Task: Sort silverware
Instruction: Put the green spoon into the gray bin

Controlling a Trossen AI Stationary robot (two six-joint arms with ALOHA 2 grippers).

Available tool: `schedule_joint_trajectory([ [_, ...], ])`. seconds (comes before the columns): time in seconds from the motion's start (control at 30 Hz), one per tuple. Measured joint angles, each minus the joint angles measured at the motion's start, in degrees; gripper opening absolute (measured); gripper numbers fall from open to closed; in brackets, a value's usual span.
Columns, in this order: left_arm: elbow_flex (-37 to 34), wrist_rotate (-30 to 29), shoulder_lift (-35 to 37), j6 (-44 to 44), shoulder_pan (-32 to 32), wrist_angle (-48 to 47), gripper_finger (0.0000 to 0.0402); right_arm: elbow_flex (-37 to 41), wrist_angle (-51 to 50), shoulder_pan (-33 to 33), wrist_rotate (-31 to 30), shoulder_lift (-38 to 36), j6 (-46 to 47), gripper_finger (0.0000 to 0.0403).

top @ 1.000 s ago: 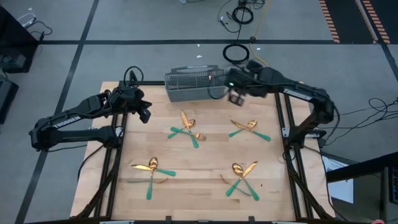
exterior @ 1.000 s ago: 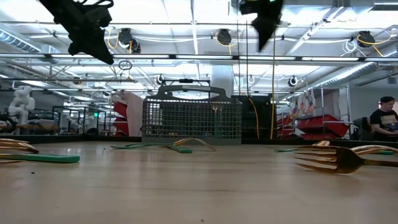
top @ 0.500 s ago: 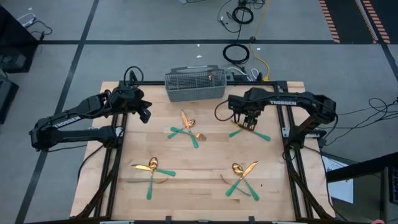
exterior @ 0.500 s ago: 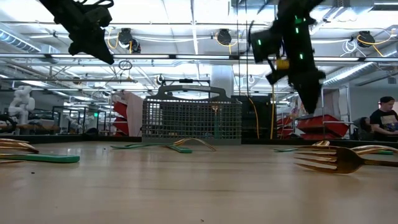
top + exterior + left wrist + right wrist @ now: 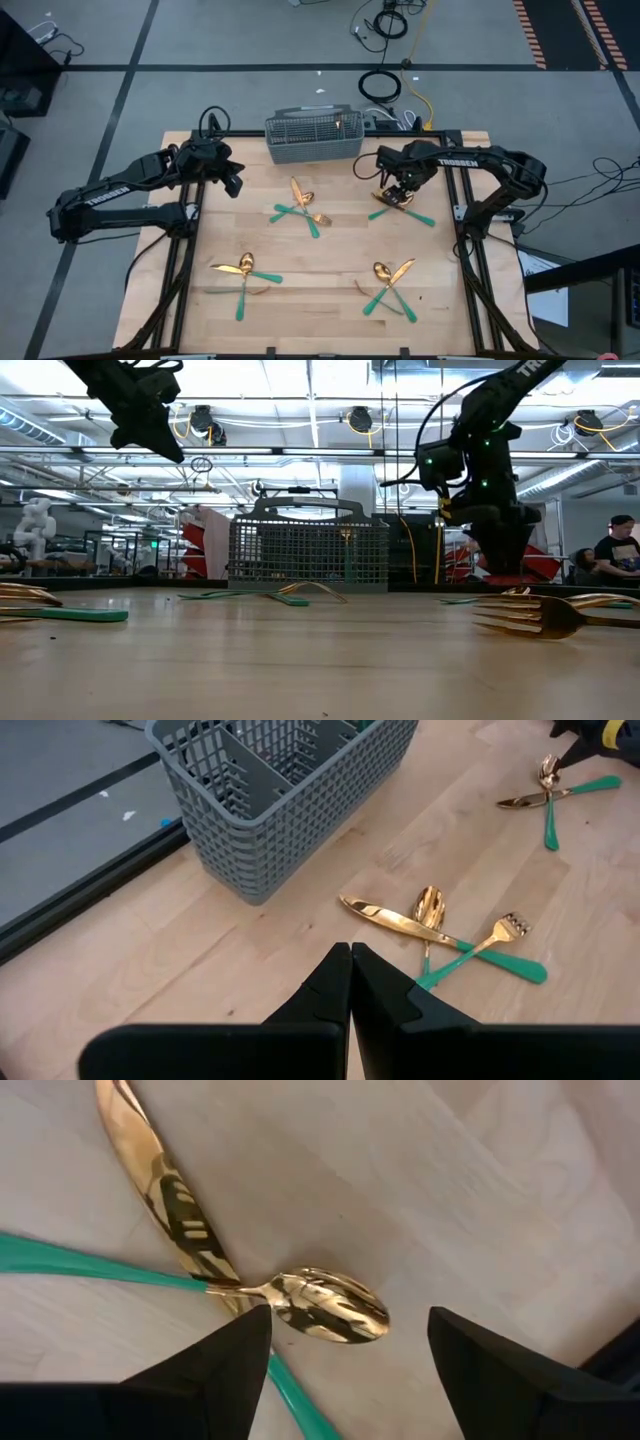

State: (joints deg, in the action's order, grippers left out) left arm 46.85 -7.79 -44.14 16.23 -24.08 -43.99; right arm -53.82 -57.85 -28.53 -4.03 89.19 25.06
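From above, the right pincer (image 5: 399,192) is seen low over a crossed cutlery pile (image 5: 402,207) near the caddy (image 5: 313,136); the left pincer (image 5: 230,181), pressed together, is parked aside. At the right wrist, fingers (image 5: 215,1365) are spread around a spoon bowl (image 5: 330,1304) overlapping a knife (image 5: 165,1200): both could be pinched, or the spoon flicked away.

free: bare bench (image 5: 335,255) between four silverware clusters | obstacle: mesh caddy (image 5: 313,136) at far edge | right gripper (image 5: 399,192) low over far-right cluster (image 5: 402,208)
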Motion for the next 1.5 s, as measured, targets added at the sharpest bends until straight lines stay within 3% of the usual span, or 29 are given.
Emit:
schedule_joint_trajectory([
  [0.43,0.0,0.0,0.0,1.46,0.0,0.12,0.001,10.94,9.03,-1.58,4.1,-0.14,0.83,0.0262],
  [0.8,0.0,0.0,0.0,1.49,0.0,0.17,0.001,11.95,12.7,-1.99,6.97,-0.11,-4.44,0.0203],
  [0.93,0.0,0.0,0.0,1.51,-0.02,0.17,0.001,11.82,12.7,-2.03,7.51,-0.07,-6.96,0.0155],
  [1.13,0.0,0.0,0.0,1.49,-0.02,0.17,0.001,11.78,13.16,-1.95,8.44,-0.04,-8.74,0.0017],
  [1.37,0.0,0.0,0.0,1.46,-0.02,0.17,0.001,11.3,12.47,-1.93,7.89,-0.63,-8.38,0.0003],
  [1.5,0.0,0.0,0.0,1.44,0.0,0.17,0.001,8.03,11.56,-1.61,4.69,-3.52,-7.34,0.0001],
])
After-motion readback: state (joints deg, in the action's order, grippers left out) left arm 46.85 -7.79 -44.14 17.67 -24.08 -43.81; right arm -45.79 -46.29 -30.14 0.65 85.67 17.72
